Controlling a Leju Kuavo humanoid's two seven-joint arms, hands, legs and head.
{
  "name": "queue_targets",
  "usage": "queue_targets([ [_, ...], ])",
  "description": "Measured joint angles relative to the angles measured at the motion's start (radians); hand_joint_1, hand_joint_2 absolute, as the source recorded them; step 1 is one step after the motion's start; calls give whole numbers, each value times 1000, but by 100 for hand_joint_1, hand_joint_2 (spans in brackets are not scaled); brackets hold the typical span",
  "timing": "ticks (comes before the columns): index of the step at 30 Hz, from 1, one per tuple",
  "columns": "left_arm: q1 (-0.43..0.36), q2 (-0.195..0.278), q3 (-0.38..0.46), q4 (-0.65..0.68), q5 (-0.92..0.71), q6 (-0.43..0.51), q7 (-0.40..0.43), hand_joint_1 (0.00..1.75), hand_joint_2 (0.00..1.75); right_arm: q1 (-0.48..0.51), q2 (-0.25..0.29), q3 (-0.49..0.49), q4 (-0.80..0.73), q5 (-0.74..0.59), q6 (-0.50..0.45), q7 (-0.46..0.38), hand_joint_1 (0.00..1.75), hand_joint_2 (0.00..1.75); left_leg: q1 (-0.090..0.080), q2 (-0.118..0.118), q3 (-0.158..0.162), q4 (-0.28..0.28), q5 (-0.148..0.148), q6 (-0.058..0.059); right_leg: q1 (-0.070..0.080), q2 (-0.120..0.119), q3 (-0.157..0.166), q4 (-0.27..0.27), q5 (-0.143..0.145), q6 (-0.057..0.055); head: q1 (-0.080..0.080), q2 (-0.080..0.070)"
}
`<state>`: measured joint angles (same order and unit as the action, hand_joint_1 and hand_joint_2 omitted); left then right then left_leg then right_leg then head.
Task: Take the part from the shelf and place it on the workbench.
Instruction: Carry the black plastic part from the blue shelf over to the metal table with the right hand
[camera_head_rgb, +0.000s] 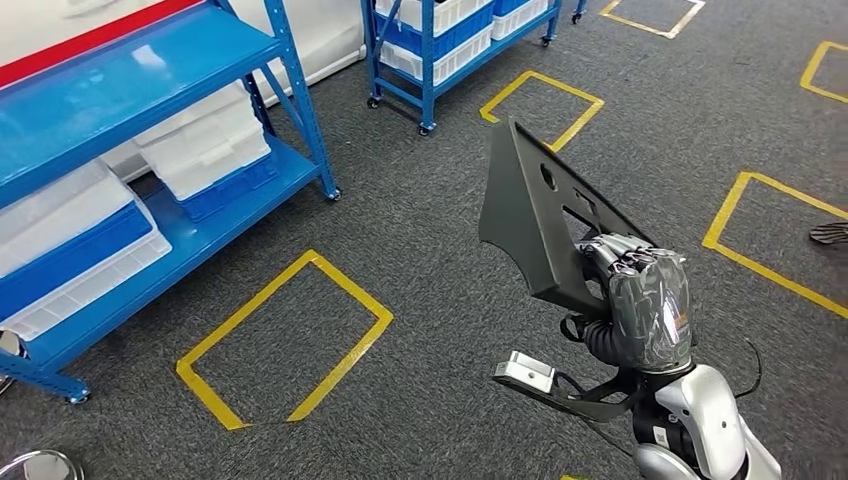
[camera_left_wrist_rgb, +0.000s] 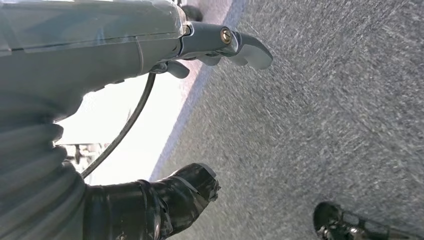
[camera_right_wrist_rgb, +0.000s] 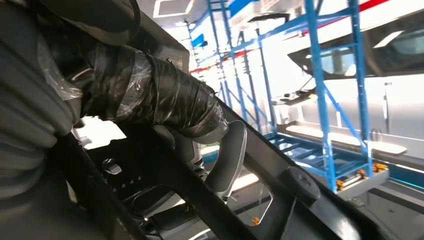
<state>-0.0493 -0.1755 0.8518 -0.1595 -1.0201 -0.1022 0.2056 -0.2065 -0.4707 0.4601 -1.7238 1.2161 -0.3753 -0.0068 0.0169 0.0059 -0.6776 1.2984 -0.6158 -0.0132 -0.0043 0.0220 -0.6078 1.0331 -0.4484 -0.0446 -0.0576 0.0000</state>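
My right hand (camera_head_rgb: 648, 300) has its fingers wrapped round the lower edge of the flat black plastic part with cut-out holes (camera_head_rgb: 535, 215), carried upright above the grey carpet floor (camera_head_rgb: 420, 250). Part is off the blue steel shelf (camera_head_rgb: 140, 60), so the pick looks done. Left hand (camera_left_wrist_rgb: 200, 47) hangs over carpet, fingers apart, holding nothing. No workbench sighted; carry and placement remain.
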Motion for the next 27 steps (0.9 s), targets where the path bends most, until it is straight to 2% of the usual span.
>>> queue_targets([
  [1,1,0,0,0,0,0,0,0,175,0,0,0,0,0,0,0,175,175,-2,-2,23,-35,26,6,3,12,-3,1,4,0,0,0],
  [2,1,0,0,0,0,0,0,0,175,1,0,0,0,0,1,-1,175,175,-4,-11,61,-101,60,15,5,23,-5,1,7,1,0,0],
  [3,1,2,1,0,0,0,0,0,175,1,0,0,0,0,1,-1,175,175,-6,-32,102,-175,85,28,6,33,-7,1,10,3,1,0],
  [4,2,3,1,0,0,0,0,0,175,0,0,0,0,0,1,-1,175,175,-8,-51,135,-235,103,36,5,43,-10,1,13,6,1,0],
  [5,2,4,1,0,0,-1,-1,0,175,1,0,0,0,0,2,-1,175,175,-10,-67,156,-274,111,41,3,51,-12,2,17,11,1,0],
  [6,1,5,1,0,0,-1,-1,0,175,1,0,0,0,0,3,-1,175,175,-13,-74,163,-291,111,43,-1,60,-15,1,21,17,0,0],
  [8,-2,4,3,0,1,-1,-3,0,175,3,-1,0,0,0,5,0,175,175,-12,-56,166,-307,121,43,-3,71,-20,1,28,30,0,0],
  [9,-2,3,5,0,1,-2,-3,0,175,3,-3,-1,-1,0,5,1,175,175,-9,-45,168,-316,127,46,-2,60,-26,8,21,35,1,0],
  [10,-2,2,6,0,1,-2,-3,0,175,2,-5,-2,-2,0,6,2,175,175,-6,-33,169,-324,133,49,-1,41,-38,33,2,39,2,0],
  [12,1,2,11,0,1,-3,-3,0,175,1,-7,-3,-3,-1,11,3,175,175,-4,-9,166,-330,140,54,-5,-2,-84,136,-63,49,4,0],
  [13,3,2,14,0,1,-3,-3,0,175,2,-7,-3,-3,-3,14,3,175,175,-4,3,163,-329,140,55,-10,-10,-111,199,-93,54,4,0],
  [14,4,2,17,0,1,-3,-3,0,175,4,-7,-3,-2,-4,16,4,175,175,-3,15,161,-328,140,54,-15,-14,-129,244,-108,61,4,0],
  [15,4,1,20,0,1,-3,-3,0,175,5,-7,-3,-2,-5,17,4,175,175,-2,27,159,-325,139,52,-21,-17,-130,257,-104,67,4,0],
  [16,4,0,21,0,1,-3,-3,0,175,6,-7,-3,-2,-6,17,5,175,175,1,37,158,-320,136,48,-26,-23,-112,231,-83,74,4,0],
  [17,4,0,23,0,1,-4,-3,0,175,6,-7,-3,-2,-6,17,5,175,175,4,47,157,-313,131,42,-31,-34,-77,174,-51,80,4,0],
  [18,3,-1,23,0,2,-6,-3,0,175,6,-7,-4,-2,-7,18,5,175,175,6,55,156,-305,125,34,-31,-51,-41,111,-32,84,4,0],
  [20,2,-1,25,0,7,-12,-4,0,175,5,-8,-5,-4,-8,18,5,175,175,5,69,153,-288,114,17,-25,-70,-1,33,-16,74,4,0],
  [21,2,-1,25,0,10,-15,-4,0,175,5,-9,-6,-5,-9,18,5,175,175,3,75,152,-285,110,10,-20,-70,-1,27,-22,65,3,0],
  [23,0,-1,27,0,15,-20,-5,0,175,4,-10,-7,-6,-9,19,6,175,175,3,87,153,-285,107,0,-18,-51,-7,27,-19,46,2,0],
  [25,-2,-3,28,0,18,-22,-5,0,175,1,-11,-10,-7,-9,20,6,175,175,7,63,143,-257,82,-9,-20,-35,-8,23,-14,33,3,0],
  [27,-2,-4,30,0,21,-22,-4,0,175,-4,-13,-14,-8,-10,23,7,175,175,8,20,97,-154,21,-10,-18,-21,-10,21,-11,22,2,0],
])
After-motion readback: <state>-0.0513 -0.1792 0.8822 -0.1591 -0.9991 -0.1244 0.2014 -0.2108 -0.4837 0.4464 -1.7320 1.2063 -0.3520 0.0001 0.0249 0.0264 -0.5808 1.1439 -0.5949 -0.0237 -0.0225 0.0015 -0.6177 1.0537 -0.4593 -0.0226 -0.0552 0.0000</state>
